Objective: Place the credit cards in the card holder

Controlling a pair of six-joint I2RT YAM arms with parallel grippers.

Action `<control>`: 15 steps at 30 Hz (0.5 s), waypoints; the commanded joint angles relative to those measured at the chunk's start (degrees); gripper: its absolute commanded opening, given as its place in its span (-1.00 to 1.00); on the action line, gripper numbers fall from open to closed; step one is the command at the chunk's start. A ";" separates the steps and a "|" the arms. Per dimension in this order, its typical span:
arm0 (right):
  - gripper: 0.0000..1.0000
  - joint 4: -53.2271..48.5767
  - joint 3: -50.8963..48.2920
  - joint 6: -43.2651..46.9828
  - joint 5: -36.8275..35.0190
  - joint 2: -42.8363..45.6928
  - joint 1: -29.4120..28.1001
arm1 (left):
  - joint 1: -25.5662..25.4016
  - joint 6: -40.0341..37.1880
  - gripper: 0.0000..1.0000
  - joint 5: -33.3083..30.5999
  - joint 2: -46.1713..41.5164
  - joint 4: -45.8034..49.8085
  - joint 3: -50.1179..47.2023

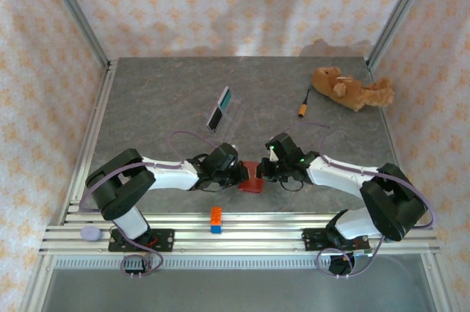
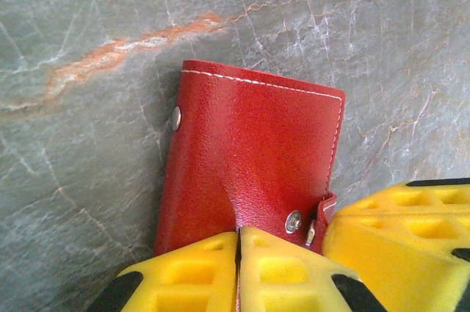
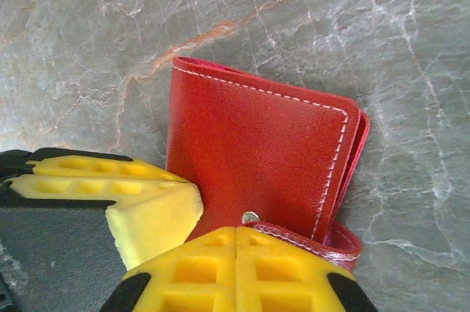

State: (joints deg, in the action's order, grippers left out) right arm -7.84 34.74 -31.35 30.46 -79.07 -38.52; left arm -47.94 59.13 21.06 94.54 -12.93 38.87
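1. We find the red leather-like folding card holder point(image 2: 250, 158) folded on the grey marbled table point(image 2: 73, 180), between both arms.
2. Left gripper point(image 2: 239, 264) clamps its edge; right gripper point(image 3: 236, 268) is closed at the snap tab point(image 3: 338, 242), grip uncertain.
3. Risk: uneven pulling lets our grip slip and the holder skids unopened.
4. Thin plastic credit cards point(image 1: 220, 109) lie well apart.
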 commanded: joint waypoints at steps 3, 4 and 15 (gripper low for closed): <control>-1.00 1.32 2.07 -0.64 1.36 -1.64 0.09 | 0.75 0.53 -0.78 -1.01 1.96 1.86 -1.34; -1.00 1.49 2.29 -0.72 1.57 -1.76 0.04 | 0.76 0.60 -0.78 -0.82 2.05 1.73 -1.34; -1.00 1.22 2.55 -0.24 0.51 -2.43 0.07 | 0.75 1.16 -0.78 -0.47 2.15 0.21 -2.22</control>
State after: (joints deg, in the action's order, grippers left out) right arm -7.09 36.14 -31.53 31.75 -80.88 -38.52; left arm -47.81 60.03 21.89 94.89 -14.39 38.39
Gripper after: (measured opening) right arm 0.046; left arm 0.110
